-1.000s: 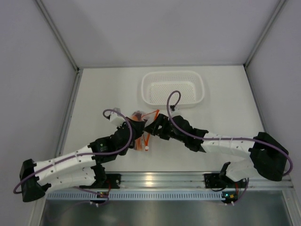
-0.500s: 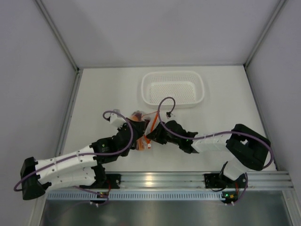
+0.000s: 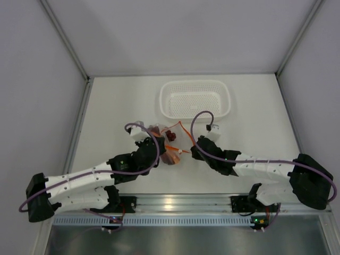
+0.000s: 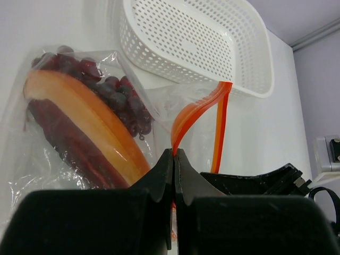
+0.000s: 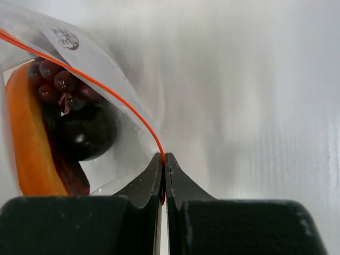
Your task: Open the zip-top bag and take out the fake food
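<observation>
The clear zip-top bag (image 3: 169,142) lies mid-table between both arms, its orange-red zip strip (image 4: 186,114) parted into two bands. Inside is the fake food: a dark red grape cluster (image 4: 106,90), a long orange-and-maroon piece (image 4: 90,127) and a dark round fruit (image 5: 87,133). My left gripper (image 4: 174,151) is shut on one band of the strip at the bag's near left. On the bag's right, my right gripper (image 5: 163,155) is shut on the other band (image 5: 106,87). From above, the left gripper (image 3: 161,154) and right gripper (image 3: 191,152) stand apart with the bag mouth between them.
A white perforated basket (image 3: 196,98) stands just behind the bag, with nothing in it, and its near rim (image 4: 175,69) is close to the bag. Grey walls enclose the table on three sides. A metal rail runs along the near edge.
My right gripper has shut on the zip strip and moved right, spreading the bag's mouth. The left gripper stays shut on its side and has barely shifted.
</observation>
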You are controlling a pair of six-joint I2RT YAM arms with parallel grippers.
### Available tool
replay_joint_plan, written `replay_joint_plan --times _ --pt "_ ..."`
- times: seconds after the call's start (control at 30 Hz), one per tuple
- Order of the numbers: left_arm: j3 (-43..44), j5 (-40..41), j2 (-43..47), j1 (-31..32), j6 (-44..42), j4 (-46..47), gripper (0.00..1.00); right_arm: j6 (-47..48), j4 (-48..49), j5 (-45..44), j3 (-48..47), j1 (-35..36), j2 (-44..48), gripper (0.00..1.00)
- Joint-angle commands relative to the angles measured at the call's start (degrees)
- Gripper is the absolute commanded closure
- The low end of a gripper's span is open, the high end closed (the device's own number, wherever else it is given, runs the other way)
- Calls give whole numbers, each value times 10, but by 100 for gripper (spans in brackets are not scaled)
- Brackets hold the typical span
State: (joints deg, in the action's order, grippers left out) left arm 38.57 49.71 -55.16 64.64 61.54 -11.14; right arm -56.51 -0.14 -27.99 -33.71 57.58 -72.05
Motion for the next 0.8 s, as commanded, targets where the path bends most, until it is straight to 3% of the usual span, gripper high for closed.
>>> replay_joint_plan --times 0.0,0.13,0.23,0.27,0.37,0.63,0.77 --pt "38 26 6 2 -47 18 100 36 -131 -105 4 -6 15 100" --pt "70 0 -4 6 -74 21 100 62 -130 -89 -12 -7 30 98" --pt "97 -12 -31 15 -86 20 100 150 -77 -35 -24 -5 67 81" --pt "99 -7 -35 21 -81 19 100 169 -61 -1 -26 -5 81 72" --pt "99 -1 -42 36 -62 20 100 222 -47 37 -50 -5 117 65" --pt "98 6 -47 44 -40 20 100 239 -41 106 -119 -5 133 63" --pt "97 7 -46 45 -31 20 100 214 -28 172 -133 -5 93 60"
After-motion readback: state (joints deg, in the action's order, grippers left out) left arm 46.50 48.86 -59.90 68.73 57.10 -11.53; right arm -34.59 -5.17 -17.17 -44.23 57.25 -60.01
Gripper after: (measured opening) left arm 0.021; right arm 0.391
